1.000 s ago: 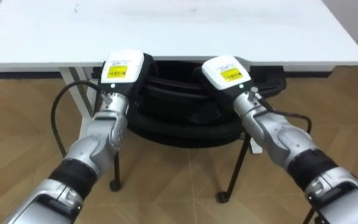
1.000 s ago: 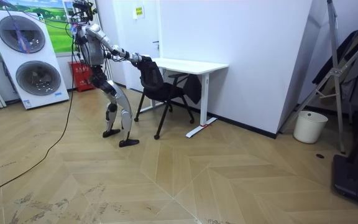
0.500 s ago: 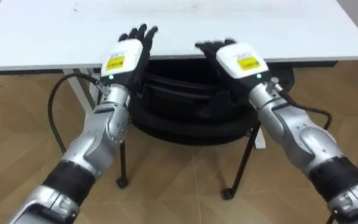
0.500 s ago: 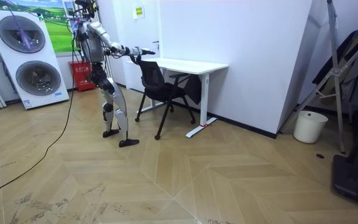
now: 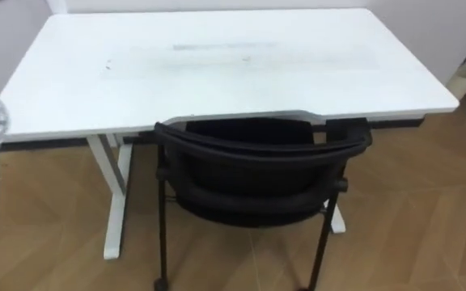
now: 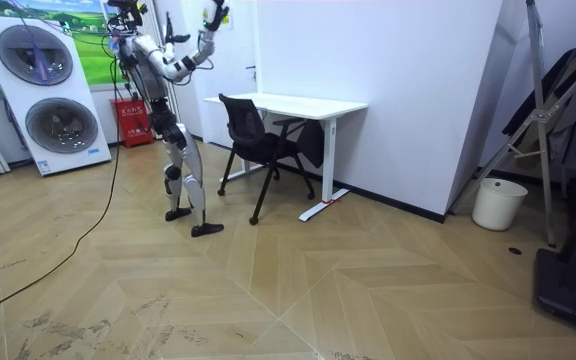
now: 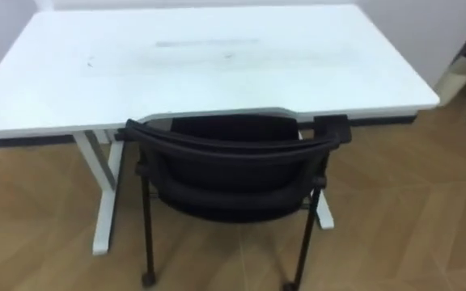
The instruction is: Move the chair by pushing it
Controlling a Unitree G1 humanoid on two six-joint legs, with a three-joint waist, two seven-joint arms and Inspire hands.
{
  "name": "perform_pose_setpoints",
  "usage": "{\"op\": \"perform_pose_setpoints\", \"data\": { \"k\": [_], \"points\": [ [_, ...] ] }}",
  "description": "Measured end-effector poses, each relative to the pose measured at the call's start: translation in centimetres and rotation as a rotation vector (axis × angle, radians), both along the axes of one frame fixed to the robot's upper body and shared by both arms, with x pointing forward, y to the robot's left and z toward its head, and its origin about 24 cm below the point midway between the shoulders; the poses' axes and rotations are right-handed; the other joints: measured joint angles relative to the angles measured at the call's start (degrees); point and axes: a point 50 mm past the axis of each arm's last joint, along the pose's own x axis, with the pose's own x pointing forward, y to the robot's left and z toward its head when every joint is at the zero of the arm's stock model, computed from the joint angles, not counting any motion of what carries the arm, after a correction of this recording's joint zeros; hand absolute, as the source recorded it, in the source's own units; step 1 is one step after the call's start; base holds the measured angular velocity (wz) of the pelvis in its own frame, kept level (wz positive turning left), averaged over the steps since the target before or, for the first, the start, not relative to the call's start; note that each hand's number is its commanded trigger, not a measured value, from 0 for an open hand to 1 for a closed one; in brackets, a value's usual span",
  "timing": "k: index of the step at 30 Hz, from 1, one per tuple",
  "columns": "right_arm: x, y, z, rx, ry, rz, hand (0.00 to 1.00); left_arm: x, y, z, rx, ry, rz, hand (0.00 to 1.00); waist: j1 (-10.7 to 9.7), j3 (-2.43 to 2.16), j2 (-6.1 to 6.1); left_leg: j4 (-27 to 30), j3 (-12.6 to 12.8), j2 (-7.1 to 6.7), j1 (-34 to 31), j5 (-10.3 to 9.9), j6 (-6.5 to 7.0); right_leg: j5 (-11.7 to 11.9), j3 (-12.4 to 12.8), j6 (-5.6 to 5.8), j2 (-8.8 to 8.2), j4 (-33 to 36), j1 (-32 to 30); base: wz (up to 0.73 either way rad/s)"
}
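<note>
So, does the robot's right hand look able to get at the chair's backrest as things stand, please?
Probably yes, once lowered. The right hand is raised above head height, but the robot stands behind the black chair, and its backrest faces it with nothing between; the white desk lies beyond.

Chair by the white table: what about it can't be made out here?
- Chair seat front: in the eye views, tucked under the table top.
- Its front legs: in the eye views, behind the backrest and seat.
- Whether the seat touches the table frame: room view, too small.
- Raised robot hand: room view, too small for detail.
</note>
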Motion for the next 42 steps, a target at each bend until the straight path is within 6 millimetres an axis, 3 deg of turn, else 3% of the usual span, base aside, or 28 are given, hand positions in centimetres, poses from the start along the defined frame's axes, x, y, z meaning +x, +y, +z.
{"op": "perform_pose_setpoints", "data": {
  "k": [1, 2, 4, 5, 10, 13, 16, 18, 19, 21, 22, 23, 24, 26, 28, 33, 37, 40, 42],
  "points": [
    [-0.7, -0.6, -0.3, 0.029, -0.015, -0.019, 0.00, -0.7, 0.7, -0.6, -0.019, 0.009, 0.030, 0.00, -0.3, 0.15, -0.05, 0.0, 0.1, -0.02, 0.0, -0.1, -0.01, -0.1, 0.2, 0.03, 0.00, 0.0, -0.1, -0.11],
    [-2.0, -1.6, -0.8, 0.078, -0.043, -0.059, 0.00, -2.3, 2.0, -1.8, -0.073, 0.027, 0.095, 0.00, -0.9, 0.57, -0.17, 0.0, 0.6, -0.01, -0.2, -0.2, 0.04, -0.2, 0.6, 0.02, 0.02, 0.3, -0.8, -0.18],
    [-3.4, -2.7, -1.1, 0.150, -0.104, -0.097, 0.00, -3.9, 3.1, -3.1, -0.150, 0.015, 0.171, 0.00, -1.5, 0.77, 0.09, 0.1, 1.5, -0.01, -0.7, -0.4, 0.36, -0.2, 1.4, 0.01, 0.05, 0.6, -1.9, -0.21],
    [-4.1, -3.2, -1.2, 0.194, -0.144, -0.108, 0.00, -4.7, 3.6, -3.6, -0.164, 0.004, 0.217, 0.00, -2.1, 1.23, -0.43, 0.0, 1.8, -0.02, -0.8, -0.5, 0.39, -0.3, 1.8, -0.02, 0.08, 1.0, -2.3, -0.15],
    [-7.2, -4.7, -3.0, 0.273, -0.196, -0.214, 0.00, -7.0, 4.6, -5.3, -0.242, -0.010, 0.312, 0.00, -3.3, 0.94, -0.85, -0.3, 2.1, 0.01, -0.6, -1.1, 0.19, -0.6, 2.1, 0.18, 0.28, 0.8, -2.1, -0.04],
    [-8.9, -5.1, -6.2, 0.422, -0.197, -0.247, 0.00, -8.2, 5.4, -8.3, -0.379, 0.031, 0.362, 0.00, -3.7, 0.60, -0.17, -0.5, 2.1, 0.04, 0.1, -1.4, 0.51, -0.9, 2.2, 0.30, 0.37, 0.5, -1.4, 0.00],
    [-11.1, -5.7, -11.2, 0.656, -0.151, -0.291, 0.00, -9.4, 5.8, -11.9, -0.534, 0.105, 0.412, 0.00, -3.5, 0.60, 0.15, -0.8, 2.0, 0.03, 0.6, -2.0, 0.54, -1.6, 2.1, 0.27, 0.37, 0.8, -1.1, 0.01],
    [-13.8, -6.3, -16.1, 0.888, -0.080, -0.358, 0.00, -10.8, 5.8, -15.8, -0.665, 0.222, 0.454, 0.00, -2.9, 0.52, 0.55, -0.7, 1.9, 0.08, 0.6, -2.6, 0.52, -2.2, 2.0, 0.32, 0.37, 1.1, -1.1, 0.00],
    [-14.6, -6.2, -17.4, 0.951, -0.072, -0.374, 0.00, -11.2, 5.6, -16.8, -0.698, 0.254, 0.460, 0.00, -2.8, 0.43, 0.52, -0.8, 1.9, 0.11, 0.7, -2.8, 0.50, -2.3, 2.0, 0.30, 0.38, 1.1, -1.1, 0.00],
    [-17.8, -5.0, -23.0, 1.196, -0.030, -0.454, 0.00, -13.3, 4.4, -20.9, -0.839, 0.382, 0.489, 0.00, -2.4, 0.58, 0.55, -0.7, 1.8, 0.11, 0.7, -3.4, 0.61, -2.9, 2.0, 0.52, 0.33, 1.3, -1.0, 0.04],
    [-18.5, -4.5, -24.4, 1.261, -0.018, -0.472, 0.00, -13.8, 4.1, -22.0, -0.878, 0.415, 0.500, 0.00, -2.4, 0.53, 0.62, -0.7, 1.8, 0.12, 0.7, -3.6, 0.62, -3.1, 2.0, 0.57, 0.32, 1.4, -1.0, 0.04],
    [-19.7, -3.4, -27.1, 1.385, 0.017, -0.500, 0.00, -14.9, 3.6, -23.9, -0.942, 0.488, 0.523, 0.00, -2.6, 0.59, 0.90, -0.3, 1.6, 0.14, 0.7, -4.0, 0.62, -3.6, 1.8, 0.66, 0.25, 1.9, -1.0, 0.08],
    [-20.9, -2.1, -29.5, 1.485, 0.078, -0.525, 0.00, -16.3, 3.0, -25.9, -0.984, 0.597, 0.541, 0.00, -2.8, 0.32, 0.91, -0.3, 1.3, 0.14, 0.7, -4.4, 0.62, -4.0, 1.6, 0.83, 0.18, 1.9, -0.8, 0.10],
    [-22.7, -0.1, -32.3, 1.626, 0.134, -0.541, 0.00, -18.5, 1.9, -28.3, -1.070, 0.723, 0.557, 0.00, -2.9, 0.30, 1.35, -0.4, 1.5, 0.13, 1.1, -4.7, 0.66, -4.4, 1.6, 1.02, 0.14, 1.9, -0.5, 0.02],
    [-25.0, 2.2, -34.7, 1.749, 0.276, -0.547, 0.00, -22.2, 0.3, -31.2, -1.164, 0.925, 0.579, 0.00, -3.2, 0.18, 1.85, -0.5, 1.8, 0.13, 1.5, -5.4, 0.74, -4.9, 1.9, 1.26, 0.17, 2.1, -0.4, -0.07],
    [-29.1, 6.8, -37.5, 1.970, 0.537, -0.572, 0.00, -28.8, -3.8, -34.4, -1.414, 1.201, 0.610, 0.00, -3.6, 0.07, 2.09, -0.3, 2.1, 0.22, 3.3, -6.7, 1.01, -5.5, 2.0, 1.73, 0.18, 1.9, 1.5, -0.02],
    [-27.6, 9.2, -38.9, 2.056, 0.767, -0.433, 0.00, -29.6, -6.0, -35.6, -1.536, 1.340, 0.537, 0.00, -3.5, 0.18, 2.06, -0.3, 2.6, 0.09, 4.1, -6.9, 1.14, -5.5, 2.2, 1.85, 0.11, 1.9, 2.0, -0.06],
    [-24.5, 10.0, -39.7, 2.072, 0.869, -0.273, 0.00, -27.1, -7.1, -36.5, -1.545, 1.428, 0.371, 0.00, -3.6, 0.48, 2.59, -0.2, 2.6, 0.10, 4.1, -7.0, 1.03, -5.3, 2.2, 1.77, 0.15, 1.9, 2.0, 0.00],
    [-21.8, 10.3, -40.0, 2.064, 0.901, -0.144, 0.00, -24.3, -7.6, -37.0, -1.542, 1.444, 0.237, 0.00, -3.6, 0.73, 3.02, -0.2, 2.6, 0.17, 4.0, -7.1, 0.78, -5.2, 2.2, 1.70, 0.25, 1.9, 2.0, 0.00]
  ]
}}
